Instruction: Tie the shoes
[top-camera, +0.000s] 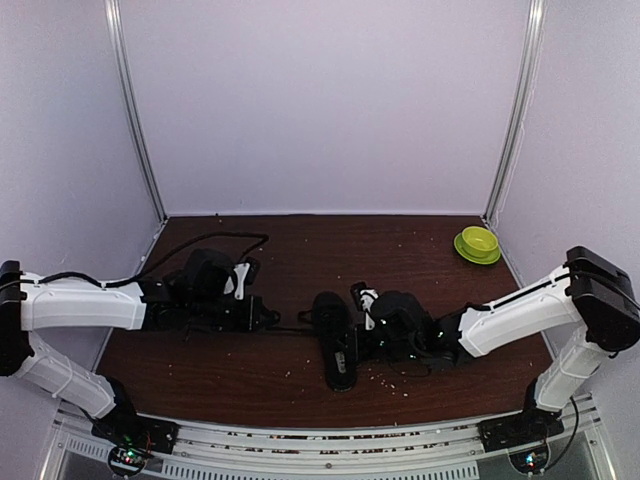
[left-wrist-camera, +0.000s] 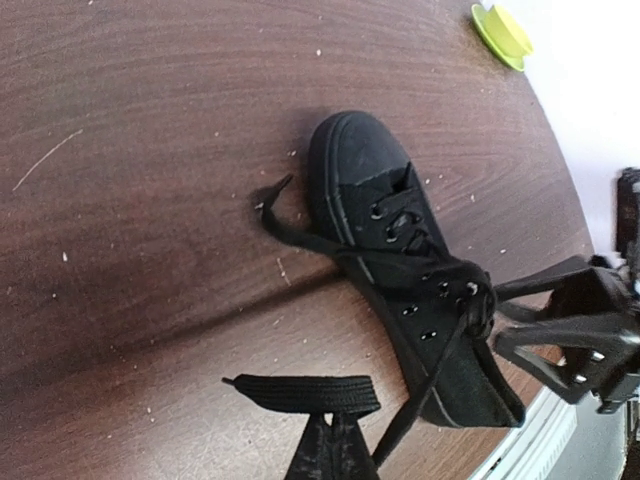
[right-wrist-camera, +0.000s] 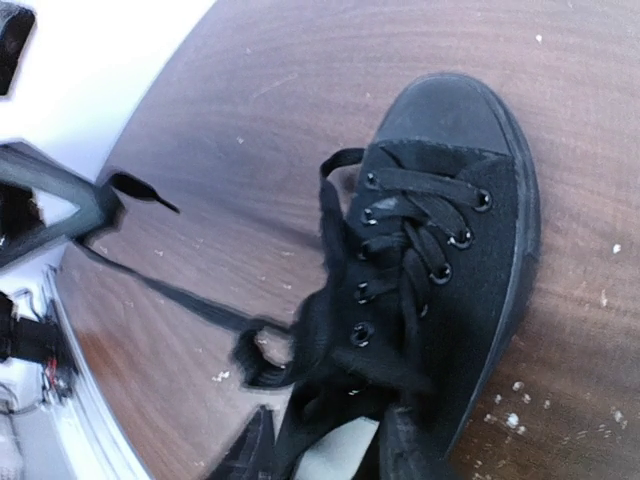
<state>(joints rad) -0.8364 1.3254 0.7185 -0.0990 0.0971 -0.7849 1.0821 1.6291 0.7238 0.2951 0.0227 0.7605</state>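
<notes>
**A:** Sneaker (top-camera: 335, 340)?
**B:** Lower centre of the top view, on the table (top-camera: 290, 250).
**A:** Grippers?
**B:** Left gripper (left-wrist-camera: 330, 448) clamped on a lace (left-wrist-camera: 300, 393). Right gripper (right-wrist-camera: 330, 452) has its jaws apart over the sneaker's opening.
**A:** Containers?
**B:** Green bowl (top-camera: 478, 243), upper right. Contents too small to tell.

A dark brown wood-grain tabletop (top-camera: 300, 250) is seen. A single all-black low-top canvas sneaker (top-camera: 335, 340) is set on its sole near the middle front, with the toe pointed toward the back. A thin black lace (left-wrist-camera: 272, 205) is trailed from it onto the wood beside the toe. A small lime-green round bowl (top-camera: 478, 244) is placed in the back right corner, well apart from the sneaker. Pale crumbs (top-camera: 395, 380) are scattered over the surface.
</notes>
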